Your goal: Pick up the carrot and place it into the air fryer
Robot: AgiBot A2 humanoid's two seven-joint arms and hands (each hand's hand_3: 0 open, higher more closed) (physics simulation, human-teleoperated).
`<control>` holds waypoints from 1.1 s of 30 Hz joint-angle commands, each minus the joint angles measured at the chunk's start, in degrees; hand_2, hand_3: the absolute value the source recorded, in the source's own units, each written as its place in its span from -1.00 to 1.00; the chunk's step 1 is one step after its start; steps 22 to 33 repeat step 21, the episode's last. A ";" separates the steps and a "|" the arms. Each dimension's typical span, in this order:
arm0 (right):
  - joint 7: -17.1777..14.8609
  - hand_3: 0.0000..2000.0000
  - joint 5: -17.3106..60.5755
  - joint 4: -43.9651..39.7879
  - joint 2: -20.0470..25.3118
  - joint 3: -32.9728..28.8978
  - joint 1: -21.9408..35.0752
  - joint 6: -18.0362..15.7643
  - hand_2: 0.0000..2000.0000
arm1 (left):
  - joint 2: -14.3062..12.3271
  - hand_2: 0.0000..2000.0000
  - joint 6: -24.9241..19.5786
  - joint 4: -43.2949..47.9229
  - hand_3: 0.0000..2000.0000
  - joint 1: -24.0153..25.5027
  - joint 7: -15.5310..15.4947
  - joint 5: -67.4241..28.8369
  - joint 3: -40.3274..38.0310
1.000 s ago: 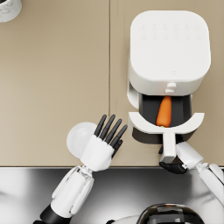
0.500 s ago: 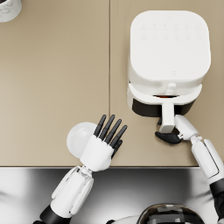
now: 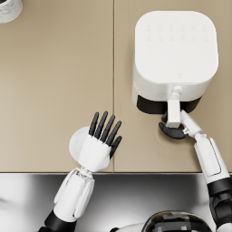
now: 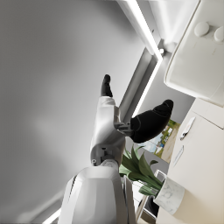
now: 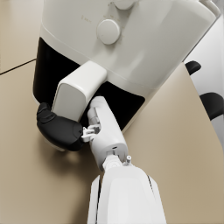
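Over on the far left, a pale marbled pot point(image 3: 9, 9) is peeking in at the corner of the smooth matte beige counter point(image 3: 54, 68), which a thin dark seam is splitting into two panels. Along the near edge, a brushed steel strip point(image 3: 136, 199) is gleaming.

Moving right, the left hand point(image 3: 100, 140) is hovering above the counter, dark fingers straight and fanned apart, gripping nothing, with a round white shape sitting beneath its palm. In the left wrist view that same hand point(image 4: 131, 118) is showing glossy white shell and black fingers against a plain grey wall, and the leafy green plant point(image 4: 140, 170) is rising from the marbled pot point(image 4: 173, 197).

Further right, the air fryer point(image 3: 174, 54) is sitting boxy and rounded, glossy white on top with a black band below. Its drawer is pushed in, only the white handle point(image 3: 173, 111) jutting out. The carrot is not showing in any view; the drawer's contents are hidden.

The right hand point(image 3: 173, 130) is pressing right up against that handle's end, dark fingers curled around under it point(image 5: 59, 129), well away from the left hand.
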State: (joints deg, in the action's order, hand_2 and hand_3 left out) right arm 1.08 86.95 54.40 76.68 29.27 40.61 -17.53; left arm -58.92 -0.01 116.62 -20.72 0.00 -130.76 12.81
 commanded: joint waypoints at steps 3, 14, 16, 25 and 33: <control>0.15 1.00 -0.07 -2.44 0.69 -0.61 1.89 -3.70 1.00 | 0.18 -1.00 0.00 0.60 -1.00 1.03 0.00 0.00 -0.36; 0.65 1.00 -0.02 -3.84 0.78 -0.80 3.07 -6.90 1.00 | -0.07 -1.00 0.00 0.47 -1.00 1.63 0.00 0.00 -0.29; 0.63 1.00 -0.03 -3.85 0.76 -0.78 3.11 -7.04 1.00 | -0.07 -1.00 0.00 0.47 -1.00 1.65 0.00 0.00 -0.29; 0.58 1.00 -0.10 -3.77 0.76 -0.74 3.05 -6.66 1.00 | -0.06 -1.00 0.00 0.48 -1.00 1.66 0.00 0.00 -0.30; 0.58 1.00 -0.10 -3.77 0.76 -0.74 3.05 -6.66 1.00 | -0.06 -1.00 0.00 0.48 -1.00 1.66 0.00 0.00 -0.30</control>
